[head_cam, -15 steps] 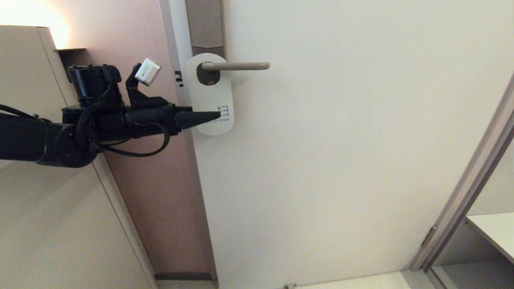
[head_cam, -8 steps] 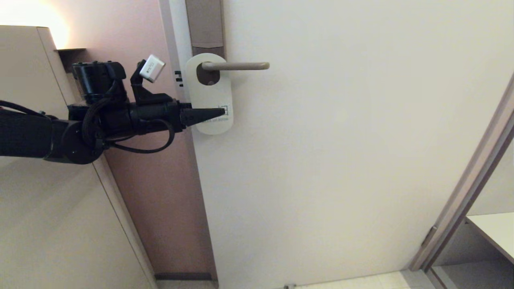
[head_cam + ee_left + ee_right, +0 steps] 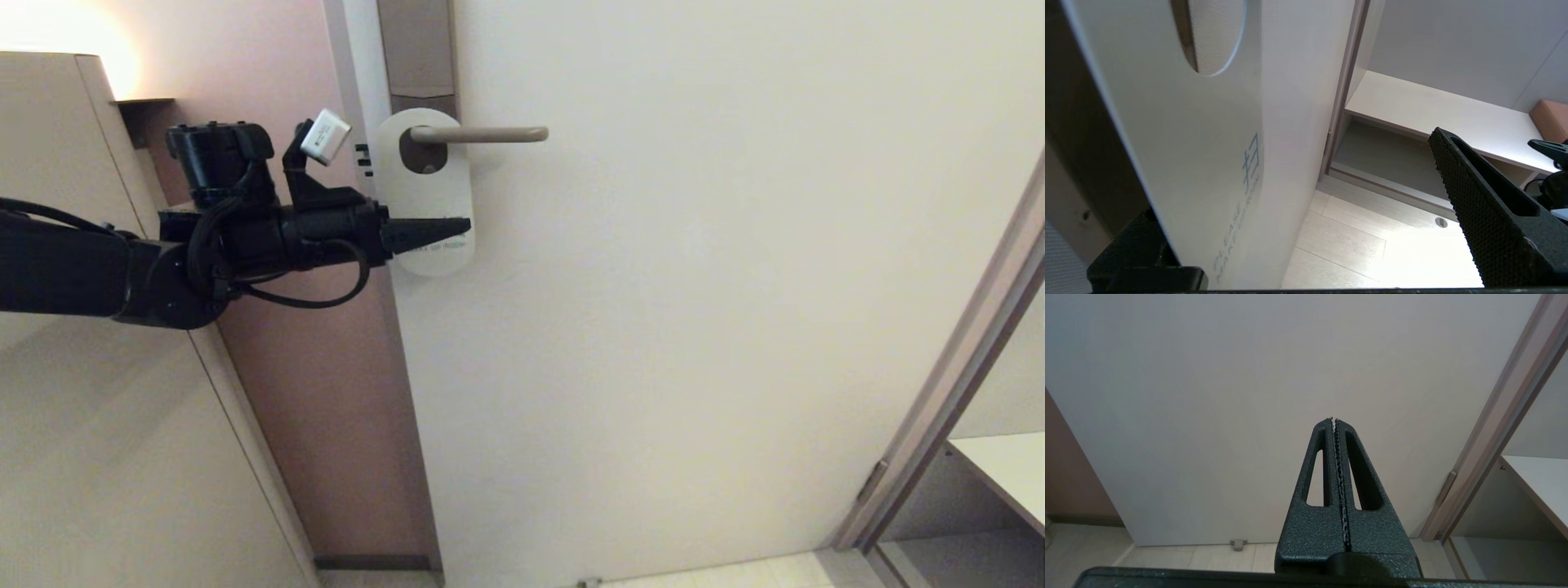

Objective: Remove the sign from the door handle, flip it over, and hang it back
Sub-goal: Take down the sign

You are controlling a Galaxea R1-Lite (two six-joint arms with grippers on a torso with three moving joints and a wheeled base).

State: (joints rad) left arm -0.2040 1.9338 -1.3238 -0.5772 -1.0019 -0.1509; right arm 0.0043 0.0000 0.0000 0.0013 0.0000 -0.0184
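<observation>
Right at the left gripper (image 3: pixel 457 226), the sign (image 3: pixel 429 192) hangs white face out from the door handle (image 3: pixel 482 134). The fingers (image 3: pixel 1486 212) stand wide apart astride its lower edge, gripping nothing yet, likely placed to pinch low so the oval hole can slide off. The right gripper (image 3: pixel 1334 420), pressed shut and empty, faces the door (image 3: pixel 1208 396).

— What carries anything here?
— A pale tiled floor (image 3: pixel 775 572), and a white bench (image 3: pixel 1433 114) above it.
— What's on them?
— A brown block (image 3: pixel 1549 118) at one end of the bench; a small round disc (image 3: pixel 1440 222) on the floor below the bench's front edge.
</observation>
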